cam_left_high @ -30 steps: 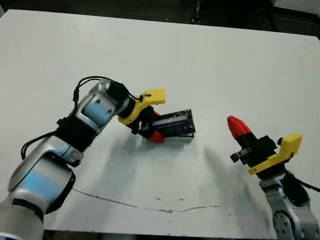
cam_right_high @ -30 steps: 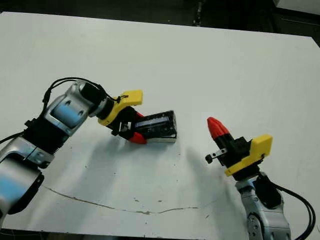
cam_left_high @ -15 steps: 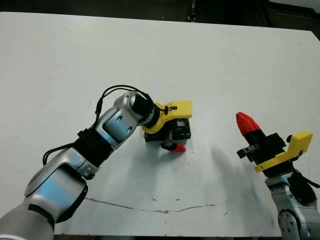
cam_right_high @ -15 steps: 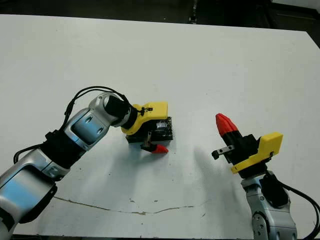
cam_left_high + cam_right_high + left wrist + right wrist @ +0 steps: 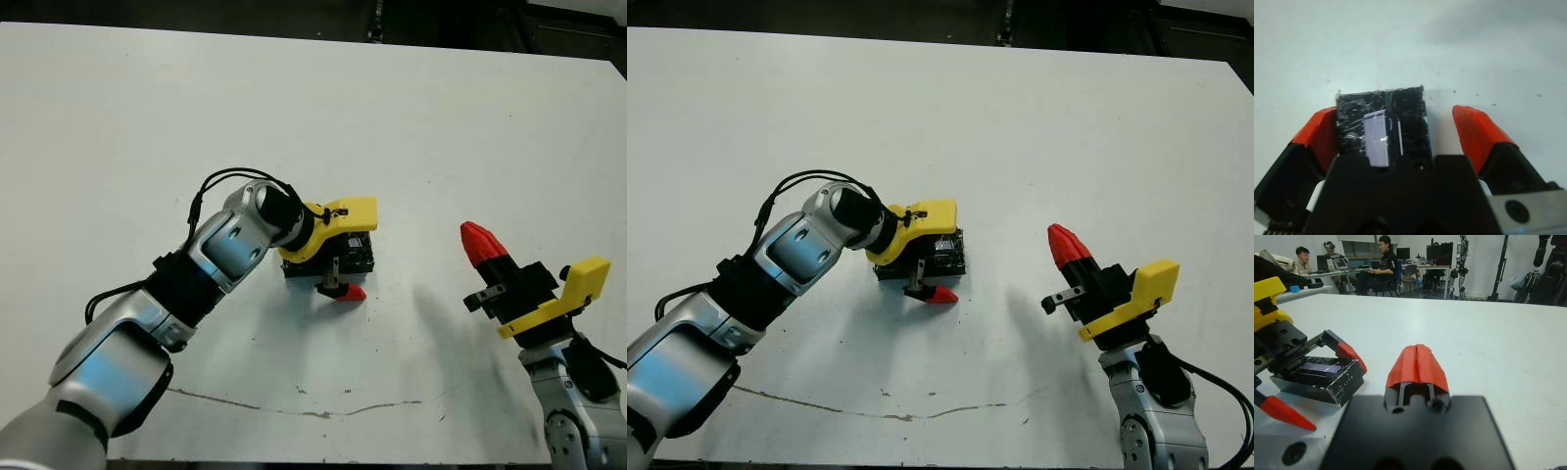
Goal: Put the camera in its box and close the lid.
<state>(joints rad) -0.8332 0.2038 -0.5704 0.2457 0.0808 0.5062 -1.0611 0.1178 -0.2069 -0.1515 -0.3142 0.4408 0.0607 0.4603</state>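
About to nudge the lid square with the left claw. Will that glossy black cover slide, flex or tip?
The lid looks foil-wrapped and shiny, so the red fingertips would probably slip on it. It lies low and flat on the table, so tipping seems unlikely; expect sliding. Its straight edges suggest it is stiff, though the wrinkled skin may dent.

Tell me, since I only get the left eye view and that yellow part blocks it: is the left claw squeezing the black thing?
Observer: No. The left wrist view shows the left gripper open astride the lid, with one finger standing clear of it.
Operator: Is there anything on top of that lid?
Observer: Yes, a pale strip lies on its wrinkled, glossy surface.
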